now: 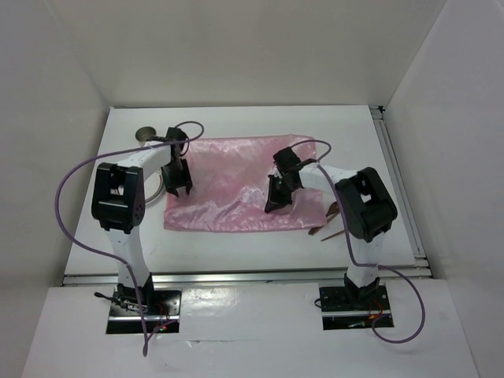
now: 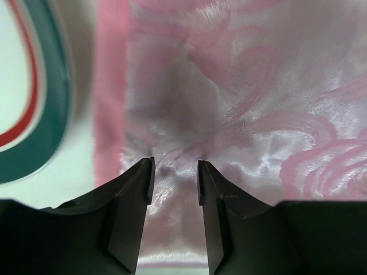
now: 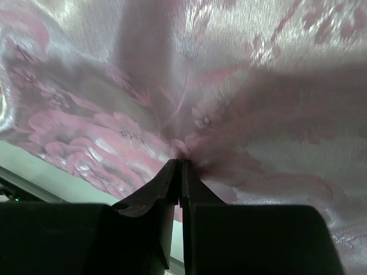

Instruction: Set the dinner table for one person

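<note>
Dinner table (image 1: pixel 236 126), one pink cloth (image 1: pixel 228 181)

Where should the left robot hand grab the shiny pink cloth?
Pinch the pink cloth at its left hem, coming straight down from above. It lies flat on the table, so only a pinch from the top can gather it. That hem is close to the open left gripper, beside the plate, and across from where the right gripper pinches.
</note>
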Available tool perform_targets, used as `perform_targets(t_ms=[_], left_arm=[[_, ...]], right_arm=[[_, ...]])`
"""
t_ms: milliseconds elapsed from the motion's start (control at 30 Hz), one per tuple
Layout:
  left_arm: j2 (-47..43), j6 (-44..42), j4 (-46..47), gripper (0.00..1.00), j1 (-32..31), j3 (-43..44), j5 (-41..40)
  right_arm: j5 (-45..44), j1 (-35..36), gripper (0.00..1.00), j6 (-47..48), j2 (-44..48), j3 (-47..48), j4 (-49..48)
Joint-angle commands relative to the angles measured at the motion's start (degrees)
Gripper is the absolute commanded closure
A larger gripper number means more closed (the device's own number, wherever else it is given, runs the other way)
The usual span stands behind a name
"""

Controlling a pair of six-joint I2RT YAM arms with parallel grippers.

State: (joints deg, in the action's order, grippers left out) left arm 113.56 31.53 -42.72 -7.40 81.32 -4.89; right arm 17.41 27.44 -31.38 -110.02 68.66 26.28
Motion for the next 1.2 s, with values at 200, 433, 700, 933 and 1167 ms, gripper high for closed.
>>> perform_targets(t_ms=[200,433,700,933,1167], left_arm=[[-16.0,1.1,-6.1,0.31,1.4,-1.3,-2.9],[-33.9,2.7,-0.2,0.10,7.0,-22.7,4.8],[-34.5,5.5,9.7,0.26,8.1,-34.4,11.4],[-33.3,6.0,6.8,0.72,8.6,-33.1,9.7],[-36.0,4.3,-0.6,1.00,8.6,-27.6,9.3]], right_arm=[[-6.1,3.5,0.87,0.9,5.6,-0.8,5.8],[-7.8,4.6,0.79,3.1,6.1,4.9,8.2],[-8.9,5.1,0.77,3.6,6.7,6.2,9.3],[-11.3,4.6,0.77,3.6,9.6,3.9,10.4],[-11.9,3.4,0.77,3.6,11.3,3.3,10.9]])
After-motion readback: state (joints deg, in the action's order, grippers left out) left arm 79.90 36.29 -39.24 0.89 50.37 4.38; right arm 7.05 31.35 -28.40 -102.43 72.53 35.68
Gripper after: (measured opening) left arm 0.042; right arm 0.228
